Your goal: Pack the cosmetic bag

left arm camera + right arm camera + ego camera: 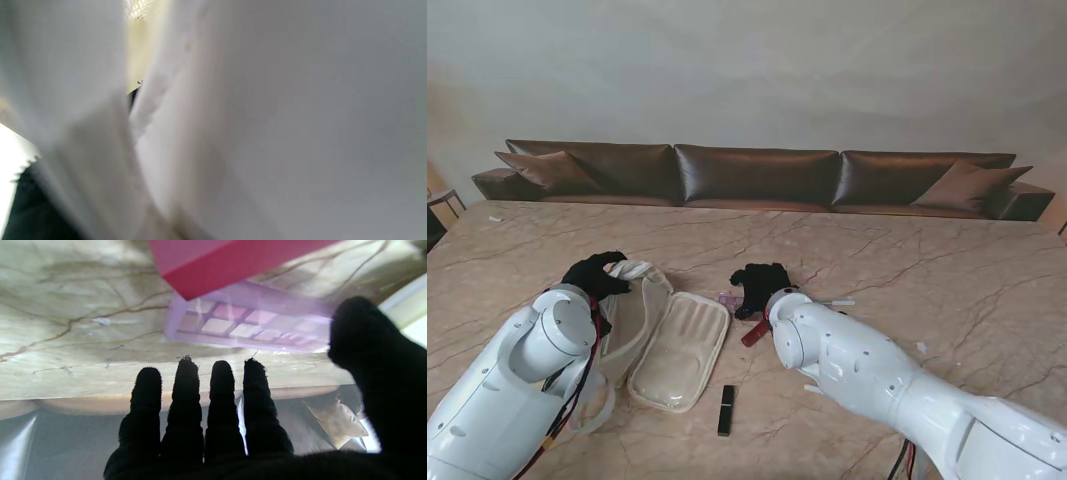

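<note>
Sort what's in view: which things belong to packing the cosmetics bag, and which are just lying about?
Job:
cosmetics bag, open, left hand gripping its edge
eyeshadow palette, beneath the open right hand
red item
black tube

Lying about:
sofa
small white scraps

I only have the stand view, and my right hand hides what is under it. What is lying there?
Observer: The right wrist view shows a purple palette with pink pans, lying flat on the table.
Operator: Has the right hand got hold of it?
Observer: No. The right hand is open, its fingers spread with nothing between them and the thumb.
</note>
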Robot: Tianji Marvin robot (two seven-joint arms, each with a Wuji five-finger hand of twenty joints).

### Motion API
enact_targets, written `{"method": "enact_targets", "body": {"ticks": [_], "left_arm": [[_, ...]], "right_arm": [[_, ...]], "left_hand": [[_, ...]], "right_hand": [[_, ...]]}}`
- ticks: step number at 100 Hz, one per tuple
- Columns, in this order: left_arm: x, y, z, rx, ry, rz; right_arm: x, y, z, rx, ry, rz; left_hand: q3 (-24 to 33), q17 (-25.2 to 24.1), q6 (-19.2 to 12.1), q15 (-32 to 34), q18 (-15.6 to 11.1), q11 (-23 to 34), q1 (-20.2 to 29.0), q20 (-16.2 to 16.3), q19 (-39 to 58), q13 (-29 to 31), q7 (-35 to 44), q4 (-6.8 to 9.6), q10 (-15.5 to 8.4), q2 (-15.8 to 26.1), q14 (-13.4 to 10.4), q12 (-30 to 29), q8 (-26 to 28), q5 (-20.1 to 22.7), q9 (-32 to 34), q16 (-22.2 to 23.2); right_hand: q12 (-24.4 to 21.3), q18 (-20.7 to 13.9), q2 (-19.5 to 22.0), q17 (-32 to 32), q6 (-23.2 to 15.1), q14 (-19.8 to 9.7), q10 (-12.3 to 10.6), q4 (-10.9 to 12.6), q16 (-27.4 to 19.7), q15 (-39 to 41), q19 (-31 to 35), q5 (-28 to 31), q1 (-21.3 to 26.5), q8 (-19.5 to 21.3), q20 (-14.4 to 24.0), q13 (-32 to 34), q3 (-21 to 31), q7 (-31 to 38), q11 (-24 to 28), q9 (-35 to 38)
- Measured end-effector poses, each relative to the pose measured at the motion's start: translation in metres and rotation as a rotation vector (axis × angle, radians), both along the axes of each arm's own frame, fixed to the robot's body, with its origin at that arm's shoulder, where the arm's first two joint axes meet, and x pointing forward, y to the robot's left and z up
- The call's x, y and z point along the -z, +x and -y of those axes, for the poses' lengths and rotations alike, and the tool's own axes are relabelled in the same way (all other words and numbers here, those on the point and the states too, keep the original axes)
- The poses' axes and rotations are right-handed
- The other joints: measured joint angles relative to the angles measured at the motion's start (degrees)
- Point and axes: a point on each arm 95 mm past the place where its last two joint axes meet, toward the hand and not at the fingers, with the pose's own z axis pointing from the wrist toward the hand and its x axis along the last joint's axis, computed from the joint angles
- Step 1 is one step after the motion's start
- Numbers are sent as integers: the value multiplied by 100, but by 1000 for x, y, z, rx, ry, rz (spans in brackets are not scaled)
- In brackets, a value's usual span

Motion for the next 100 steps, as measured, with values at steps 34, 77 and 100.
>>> {"method": "enact_targets", "body": {"ticks": [34,77,100], "left_arm": [[3,1,0,3,-17,1],[5,2,2,4,-33,-6],[5,3,3,5,-33,-8]], "right_arm": [[12,6,-3,28,-29,28],[22,13,-9,34,-3,87],[22,17,-9,36,44,119]], "left_hand": [[0,24,0,54,-3,29,0,1,3,30,122,0,0,0,-13,-1,0,1,47,0],[-1,24,0,125,-4,76,0,9,20,33,149,0,0,0,-16,4,0,1,48,0],[-1,32,0,142,-4,89,0,10,22,44,166,0,0,0,-19,16,1,1,49,0]], "right_hand": [[175,-64,-563,52,-190,0,-4,-107,-91,0,428,119,0,1014,548,-111,329,830,176,-150],[-193,-57,-996,286,-1421,0,-17,-329,-480,-295,671,511,-78,3251,749,202,469,2798,40,121],[-1033,245,-1627,1063,-1474,158,129,-958,-1435,-1379,459,710,498,3876,67,1468,458,3169,-288,755]]}}
